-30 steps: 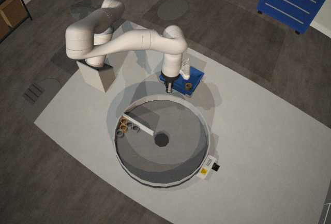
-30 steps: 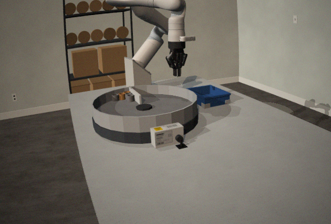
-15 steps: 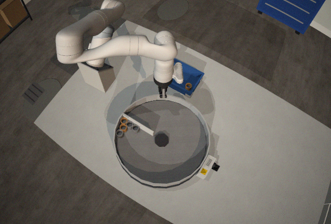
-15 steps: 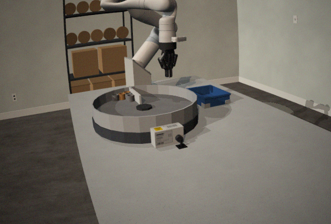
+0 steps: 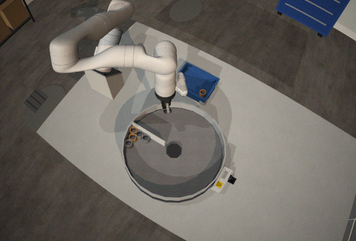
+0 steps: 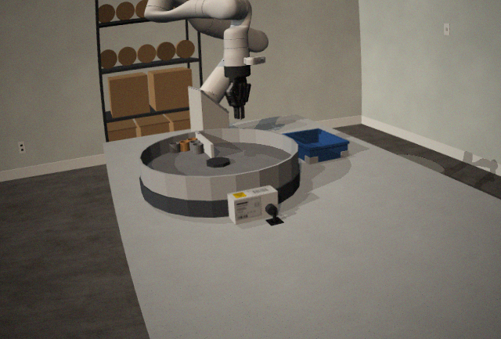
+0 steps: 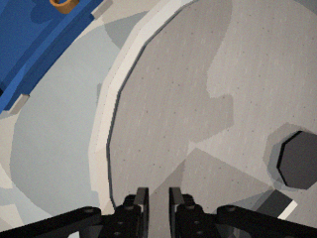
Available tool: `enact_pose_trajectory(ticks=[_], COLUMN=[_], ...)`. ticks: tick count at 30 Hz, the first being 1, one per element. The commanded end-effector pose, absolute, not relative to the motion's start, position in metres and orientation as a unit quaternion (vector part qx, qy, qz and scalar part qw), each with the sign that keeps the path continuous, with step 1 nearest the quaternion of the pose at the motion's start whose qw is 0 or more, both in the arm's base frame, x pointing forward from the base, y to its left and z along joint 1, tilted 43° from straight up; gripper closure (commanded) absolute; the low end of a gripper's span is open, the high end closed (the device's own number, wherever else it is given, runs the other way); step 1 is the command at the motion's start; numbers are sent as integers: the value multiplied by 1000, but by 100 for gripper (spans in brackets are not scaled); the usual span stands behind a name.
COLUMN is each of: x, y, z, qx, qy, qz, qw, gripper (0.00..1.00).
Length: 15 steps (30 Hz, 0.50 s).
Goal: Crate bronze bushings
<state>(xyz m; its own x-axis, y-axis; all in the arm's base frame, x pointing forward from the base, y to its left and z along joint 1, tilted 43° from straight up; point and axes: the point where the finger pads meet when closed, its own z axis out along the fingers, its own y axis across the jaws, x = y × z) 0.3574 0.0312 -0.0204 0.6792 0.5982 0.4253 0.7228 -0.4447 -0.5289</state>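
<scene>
Centrally placed over the near-arm edge of the grey round turning table, the black two-finger gripper points downward, raised above the rim. Its fingers are nearly closed, with a narrow gap and nothing between them.

Outward from it, toward the lower left of the top view, runs the straight white divider. Beyond this divider, close to the table's wall, stand two orange-brown bronze ring bushings, axes upright, one beside the other. Three grey steel ring bushings are grouped closely with them. The bronze pair is outside the wrist view.

On the other side of the gripper, outside the rim, lies the blue rectangular crate, holding a third bronze bushing.

Judged from this layout, the coming move is sideways across the divider, then down onto one bronze ring; the fingers probably need to open first, and the adjacent steel rings leave little room.
</scene>
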Motion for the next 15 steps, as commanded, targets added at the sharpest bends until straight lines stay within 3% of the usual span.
enact_pose_trajectory(ticks=[1,5,15], x=[355,344,344], y=[23,-8,-8], z=[-28,-57,-57], qx=[-838,-806,-806], qy=[-406,-468,-468], qz=[-95,-121,-121], qw=[351,343,343], gripper=[86,86,86])
